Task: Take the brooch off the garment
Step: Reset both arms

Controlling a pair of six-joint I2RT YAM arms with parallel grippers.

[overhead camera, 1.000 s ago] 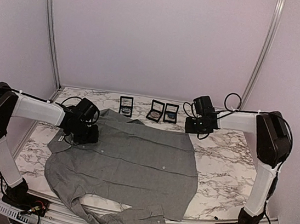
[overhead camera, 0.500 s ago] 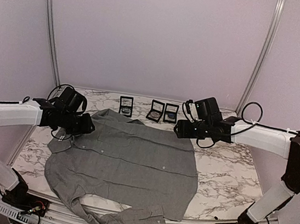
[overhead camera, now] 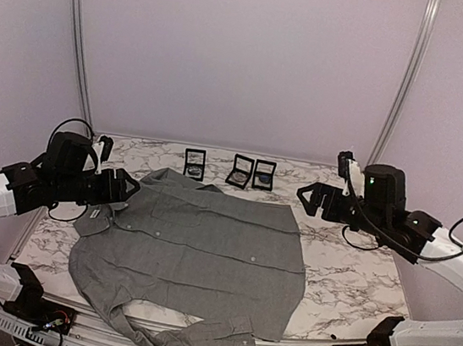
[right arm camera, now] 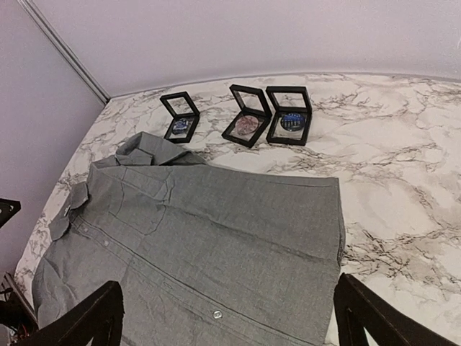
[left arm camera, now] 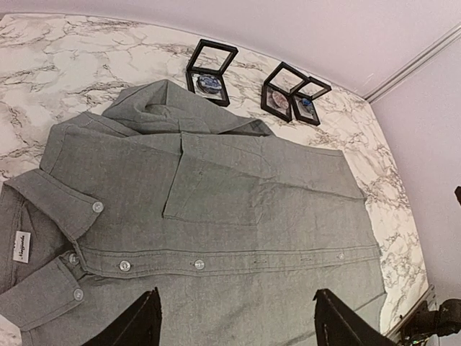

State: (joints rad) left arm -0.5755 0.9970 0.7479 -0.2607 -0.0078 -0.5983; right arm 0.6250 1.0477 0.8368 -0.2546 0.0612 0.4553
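The garment [overhead camera: 205,246] is a grey button-up shirt lying flat on the marble table, collar to the left. It also fills the left wrist view [left arm camera: 238,194] and the right wrist view [right arm camera: 216,223]. No brooch shows on its visible front; the brooch is in one of the open cases behind the shirt. My left gripper [overhead camera: 127,187] hovers high beside the collar, open and empty [left arm camera: 236,303]. Raised off the shirt's right edge, my right gripper [overhead camera: 307,198] is wide open, also empty [right arm camera: 227,288].
Three open black cases stand behind the shirt, each holding a small round piece: left [overhead camera: 194,164], middle [overhead camera: 240,172], right [overhead camera: 264,175]. One sleeve [overhead camera: 192,339] trails along the front edge. Bare marble [overhead camera: 347,265] lies right of the shirt.
Both arms have lifted and pulled outward, the left away from the collar, the right away from the cases. Both grippers have opened wide.
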